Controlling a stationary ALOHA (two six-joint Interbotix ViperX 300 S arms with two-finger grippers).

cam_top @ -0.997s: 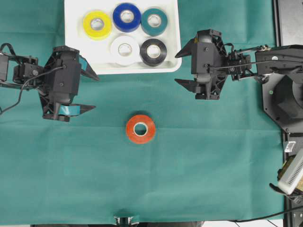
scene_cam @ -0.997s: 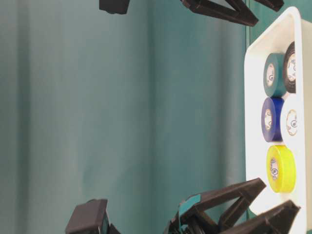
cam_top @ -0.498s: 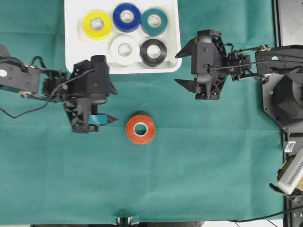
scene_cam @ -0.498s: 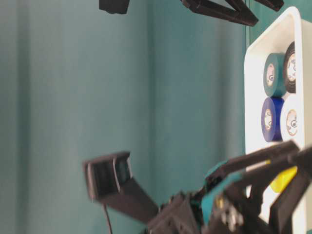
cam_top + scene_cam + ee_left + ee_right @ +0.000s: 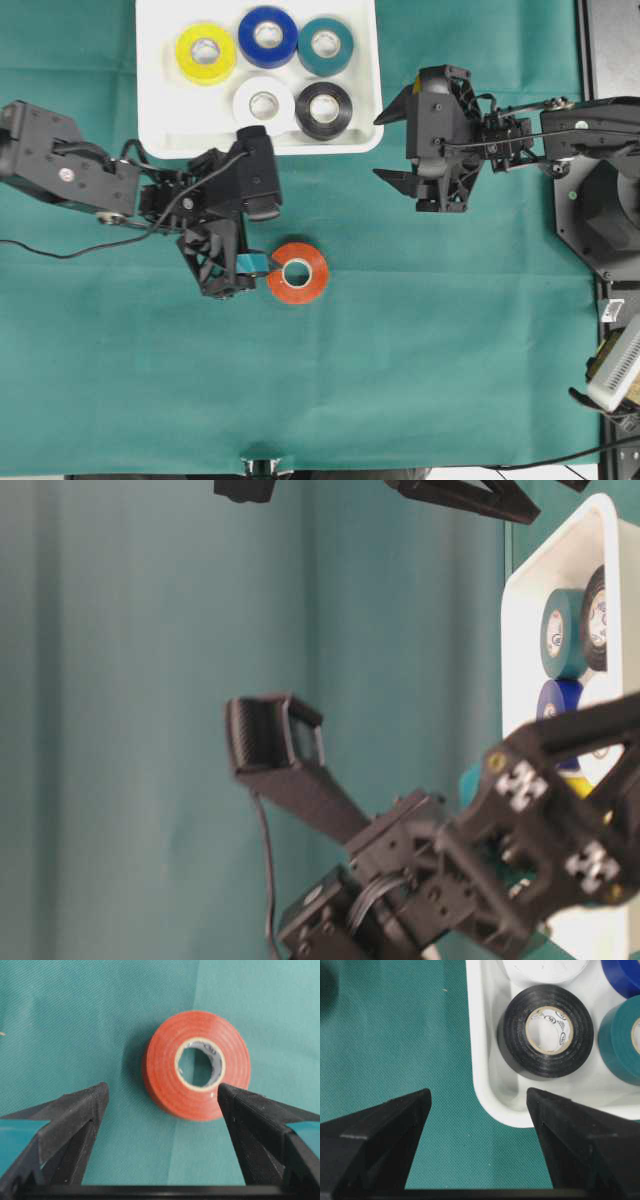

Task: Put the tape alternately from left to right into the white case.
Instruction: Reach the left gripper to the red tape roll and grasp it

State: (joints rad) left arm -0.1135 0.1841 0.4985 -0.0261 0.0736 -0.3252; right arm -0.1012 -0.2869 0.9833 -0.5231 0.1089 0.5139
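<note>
1. Left claw (image 5: 162,1097) is spread wide with nothing in it, hovering right by the red roll (image 5: 297,272) on the green tabletop (image 5: 450,350).
2. Right claw (image 5: 392,142) is wide open too, empty, beside the white case (image 5: 150,100).
3. Yellow, blue, teal, white and black rolls sit inside the case.
</note>
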